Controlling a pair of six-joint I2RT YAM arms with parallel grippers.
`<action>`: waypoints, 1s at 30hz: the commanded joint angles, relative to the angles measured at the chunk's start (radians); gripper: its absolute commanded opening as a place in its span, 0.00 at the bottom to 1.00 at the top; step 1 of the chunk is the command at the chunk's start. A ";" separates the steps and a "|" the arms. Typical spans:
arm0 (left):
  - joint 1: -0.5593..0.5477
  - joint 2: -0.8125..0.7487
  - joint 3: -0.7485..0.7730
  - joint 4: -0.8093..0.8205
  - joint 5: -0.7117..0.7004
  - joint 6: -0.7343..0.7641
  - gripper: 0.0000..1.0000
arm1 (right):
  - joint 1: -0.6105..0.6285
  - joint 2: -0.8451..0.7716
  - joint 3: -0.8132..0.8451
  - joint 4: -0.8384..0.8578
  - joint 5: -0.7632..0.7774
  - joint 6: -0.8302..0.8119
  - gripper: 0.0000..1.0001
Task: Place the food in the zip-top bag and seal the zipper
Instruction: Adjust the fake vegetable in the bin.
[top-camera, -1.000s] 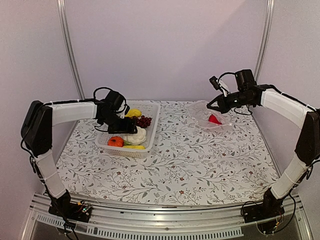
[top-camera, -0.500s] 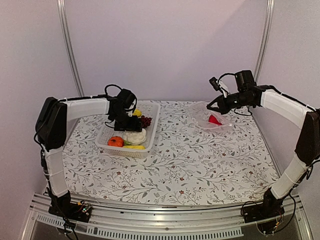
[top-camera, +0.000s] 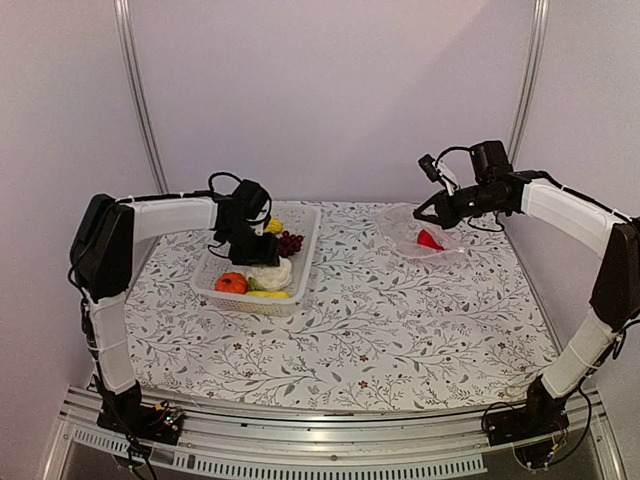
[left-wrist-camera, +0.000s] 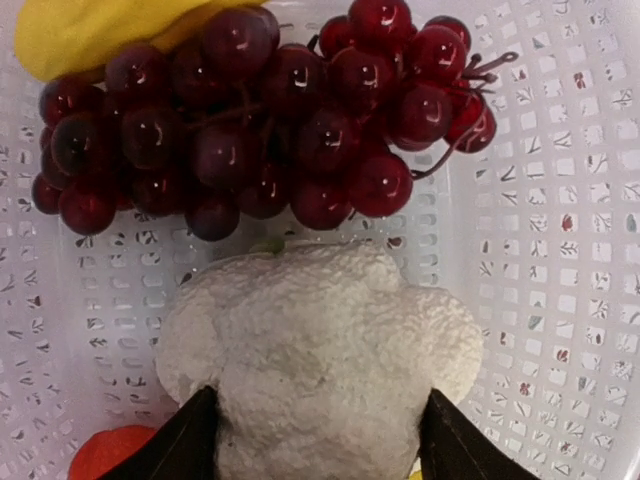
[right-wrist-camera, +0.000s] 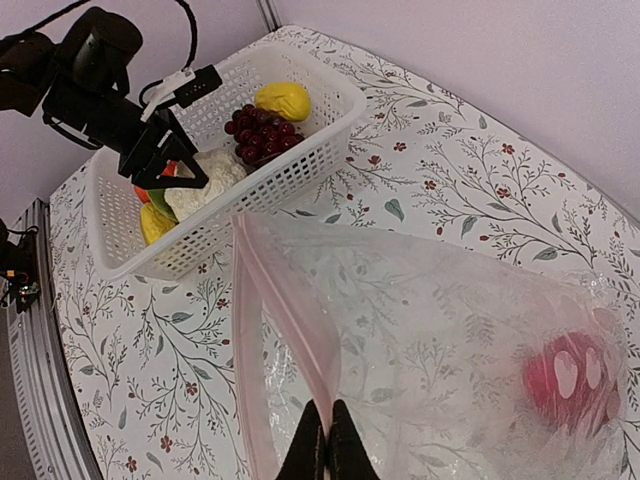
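Observation:
The white cauliflower (left-wrist-camera: 320, 350) lies in the white slotted basket (left-wrist-camera: 560, 250) with dark red grapes (left-wrist-camera: 250, 120), a yellow lemon (left-wrist-camera: 80, 35) and an orange tomato (left-wrist-camera: 110, 455). My left gripper (left-wrist-camera: 320, 440) is open, its fingers (left-wrist-camera: 195, 440) on either side of the cauliflower (top-camera: 275, 272). My right gripper (right-wrist-camera: 327, 445) is shut on the upper mouth edge of the clear zip-top bag (right-wrist-camera: 450, 330) and holds it raised at the far right (top-camera: 415, 235). The pinkish zipper (right-wrist-camera: 285, 320) gapes open. A red pepper (right-wrist-camera: 565, 380) lies inside the bag.
The basket (top-camera: 305, 262) stands at the far left of the flowered table, with yellow corn (top-camera: 265, 294) at its near end. Metal frame posts rise behind at both sides. The bag's mouth faces the basket (right-wrist-camera: 300, 160).
My left gripper moved right along the basket, from over the tomato end to over the cauliflower, and came down around it. The right gripper and the bag have not moved.

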 joint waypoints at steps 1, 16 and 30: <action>0.071 -0.137 -0.170 0.115 0.158 -0.021 0.63 | 0.002 -0.021 -0.015 0.002 -0.009 -0.005 0.00; 0.117 -0.296 -0.425 0.701 0.528 -0.135 0.61 | 0.001 -0.025 -0.016 0.000 -0.014 -0.001 0.00; 0.141 -0.069 -0.317 0.728 0.526 -0.227 0.90 | 0.002 -0.038 -0.021 0.001 -0.010 -0.004 0.00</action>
